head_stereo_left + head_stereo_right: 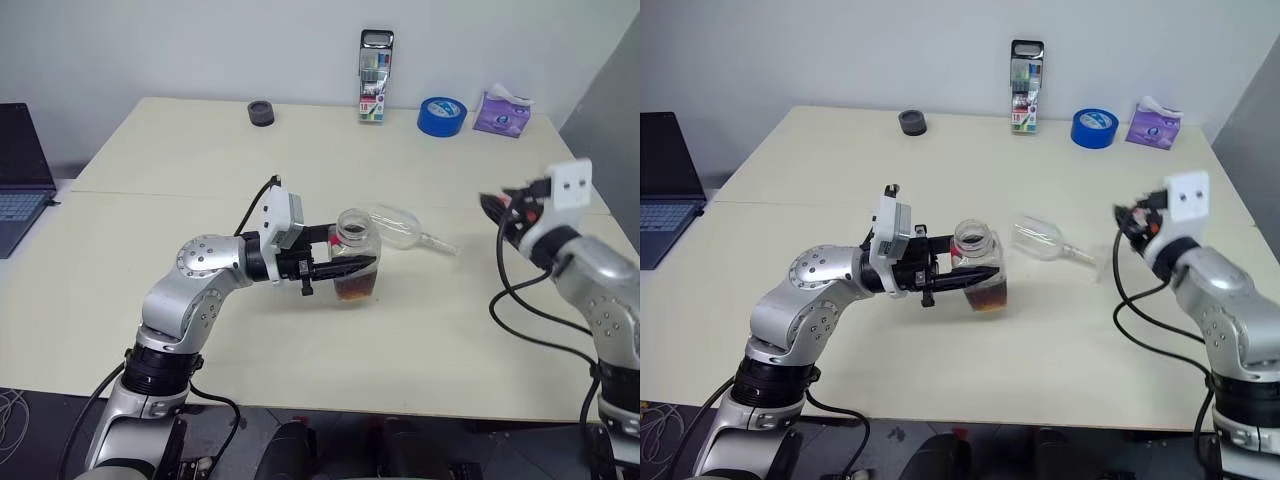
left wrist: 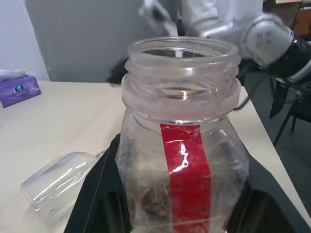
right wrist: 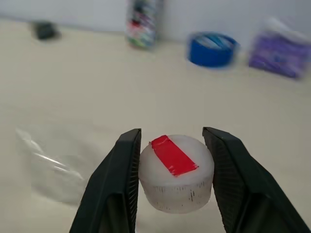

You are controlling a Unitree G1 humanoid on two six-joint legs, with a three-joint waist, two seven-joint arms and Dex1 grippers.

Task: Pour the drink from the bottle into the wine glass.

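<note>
My left gripper [image 1: 345, 266] is shut on the bottle [image 1: 356, 250] and holds it upright just above the table, near the middle. The bottle's wide mouth is uncapped, and the dark reddish-brown drink [image 1: 356, 288] fills its lower part. The left wrist view shows the bottle [image 2: 182, 145] close up, with its red label strip. Just right of the bottle, the wine glass [image 1: 398, 224] lies on its side, stem pointing right. At the table's right side, my right gripper [image 3: 172, 133] is shut on the white cap [image 3: 176, 172] with red tape on top.
Along the table's far edge stand a marker-pen case [image 1: 376, 77], a blue tape roll [image 1: 441, 116], a purple tissue pack [image 1: 502, 113] and a small dark round object [image 1: 261, 112]. A laptop [image 1: 20, 170] sits off the left edge.
</note>
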